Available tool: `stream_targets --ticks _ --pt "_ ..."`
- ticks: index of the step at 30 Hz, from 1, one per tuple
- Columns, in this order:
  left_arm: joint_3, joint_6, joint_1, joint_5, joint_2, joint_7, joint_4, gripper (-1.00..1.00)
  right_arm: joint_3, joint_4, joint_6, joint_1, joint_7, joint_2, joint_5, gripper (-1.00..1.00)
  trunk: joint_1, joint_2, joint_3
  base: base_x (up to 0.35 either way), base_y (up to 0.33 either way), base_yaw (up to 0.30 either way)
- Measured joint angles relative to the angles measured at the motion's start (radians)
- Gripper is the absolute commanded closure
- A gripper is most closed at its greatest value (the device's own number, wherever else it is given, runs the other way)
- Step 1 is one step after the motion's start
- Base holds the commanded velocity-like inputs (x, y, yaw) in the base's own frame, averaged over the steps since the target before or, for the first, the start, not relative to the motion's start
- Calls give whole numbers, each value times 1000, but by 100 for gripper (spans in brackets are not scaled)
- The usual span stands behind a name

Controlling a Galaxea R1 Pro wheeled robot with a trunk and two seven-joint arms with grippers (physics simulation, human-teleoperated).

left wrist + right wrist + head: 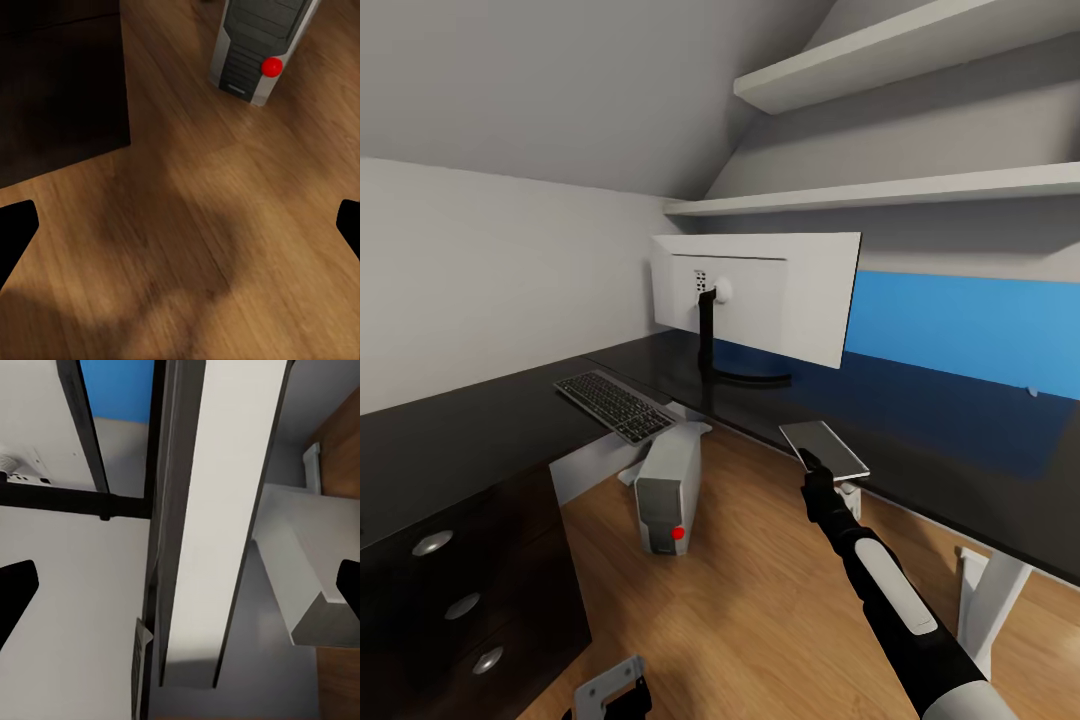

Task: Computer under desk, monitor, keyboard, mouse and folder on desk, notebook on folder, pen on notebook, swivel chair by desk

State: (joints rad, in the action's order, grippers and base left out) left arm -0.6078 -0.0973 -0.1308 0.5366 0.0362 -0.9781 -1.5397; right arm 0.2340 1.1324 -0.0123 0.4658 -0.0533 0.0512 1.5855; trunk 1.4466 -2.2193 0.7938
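Observation:
A flat grey rectangle (823,446), folder or notebook I cannot tell, lies across the front edge of the black desk (940,450). My right gripper (816,464) is at its near end. In the right wrist view this slab (214,510) runs edge-on between my open right gripper's (180,592) wide-apart fingers. The white monitor (760,295) stands on the desk, its back towards me. The keyboard (615,405) lies on the desk's left wing. The grey computer (668,490) stands on the floor under the desk. My left gripper (610,697) hangs open over the floor, the computer (259,45) ahead of it.
A dark drawer unit (450,580) stands under the desk's left wing. A white desk leg (990,600) is at the right. Two white shelves (880,190) hang above the desk. A wooden floor (760,600) lies between the desk's wings.

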Motion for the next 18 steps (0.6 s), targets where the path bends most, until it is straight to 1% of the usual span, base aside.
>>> stream_targets --ticks 8,12,18 --pt "0 0 0 0 0 0 0 -100 -1 1 -2 0 0 0 0 -100 0 0 0 0 0 0" --pt "0 0 0 1 0 0 0 -100 -2 1 -20 0 0 1 -1 -100 0 0 0 0 0 0" --pt "0 0 0 1 0 0 1 -100 -2 1 -24 0 0 1 -2 -100 0 0 0 0 0 0"
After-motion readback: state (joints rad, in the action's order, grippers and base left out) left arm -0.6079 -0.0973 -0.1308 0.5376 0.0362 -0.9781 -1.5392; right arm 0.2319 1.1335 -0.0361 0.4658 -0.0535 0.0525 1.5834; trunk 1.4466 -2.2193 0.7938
